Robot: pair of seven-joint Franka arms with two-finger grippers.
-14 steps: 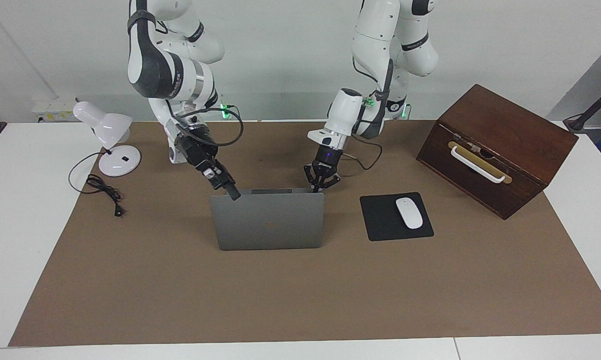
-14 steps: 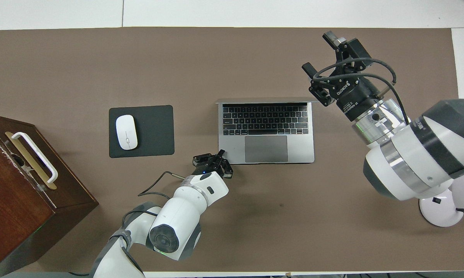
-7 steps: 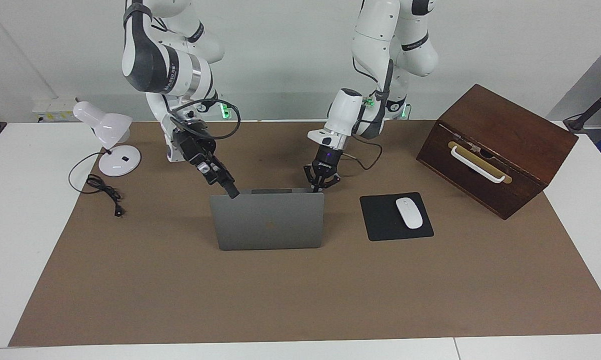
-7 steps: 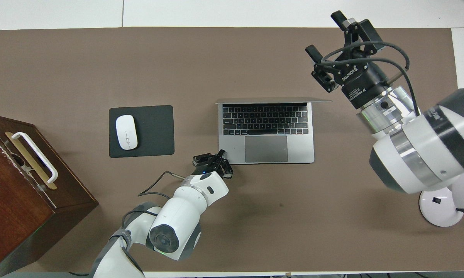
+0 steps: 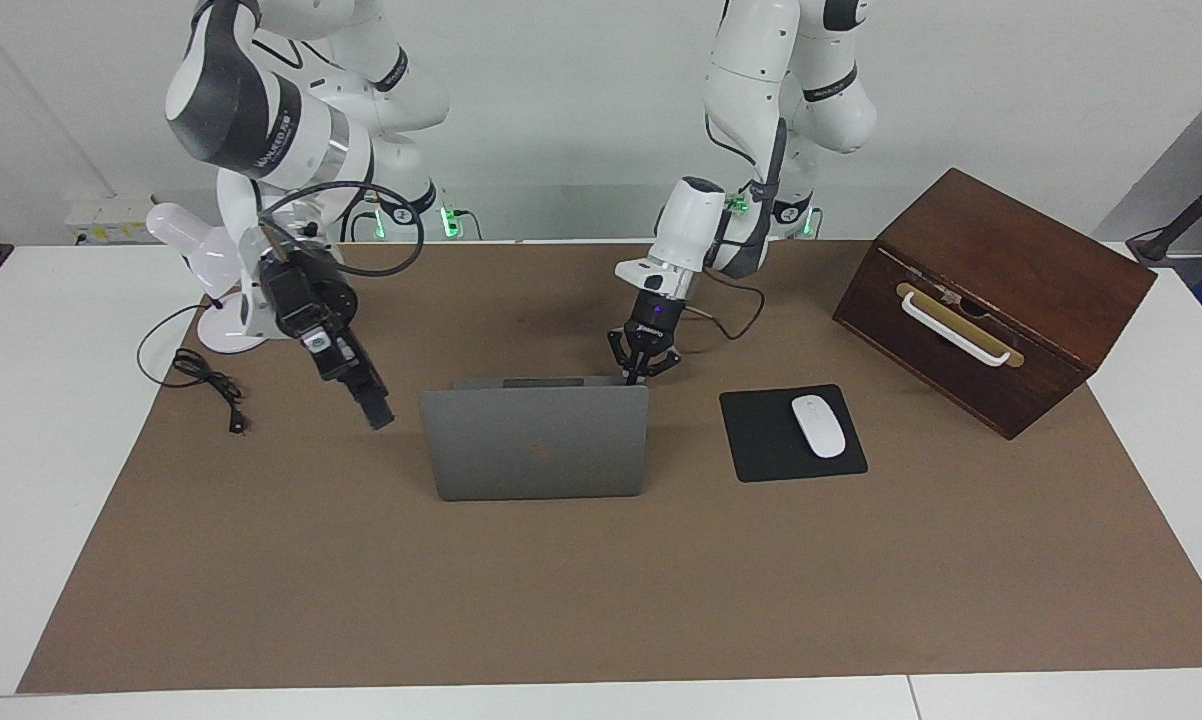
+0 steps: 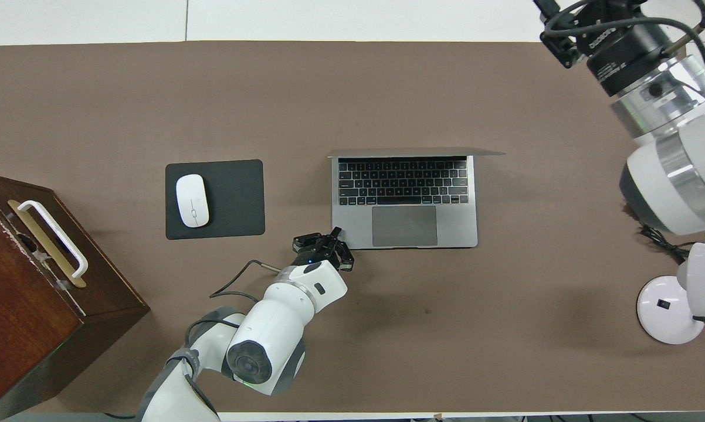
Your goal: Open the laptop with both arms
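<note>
The left claw [image 5: 637, 374] is clenched, its tips meeting on the near corner of the laptop's [image 5: 536, 450] base, at the left arm's end of it. It seems to pin the base down rather than grasp it. The right claw [image 5: 379, 412] hangs over the bare brown mat [image 5: 601, 600] beside the laptop, toward the right arm's end, clear of the lid and carrying nothing. It is wide open.

The laptop sits mid-surface on the mat, already open. Its lid stands about upright, logo facing away from the robots and keyboard toward them. The task looks as good as done.

The risk now lies in the parting moves. If the left claw lifts off at a slant, it may drag or twist the base, or scrape the metal. If the right claw swings back in low, it could knock the lid's edge and slam it shut or push it too far back.

Toward the left arm's end lie a mouse pad [image 5: 761, 445] with a mouse [image 5: 818, 425] on it, then a wooden box [image 5: 991, 290]. Near the right arm stand a lamp [image 6: 669, 313] and its cable [image 5: 206, 380], which that arm could snag.
</note>
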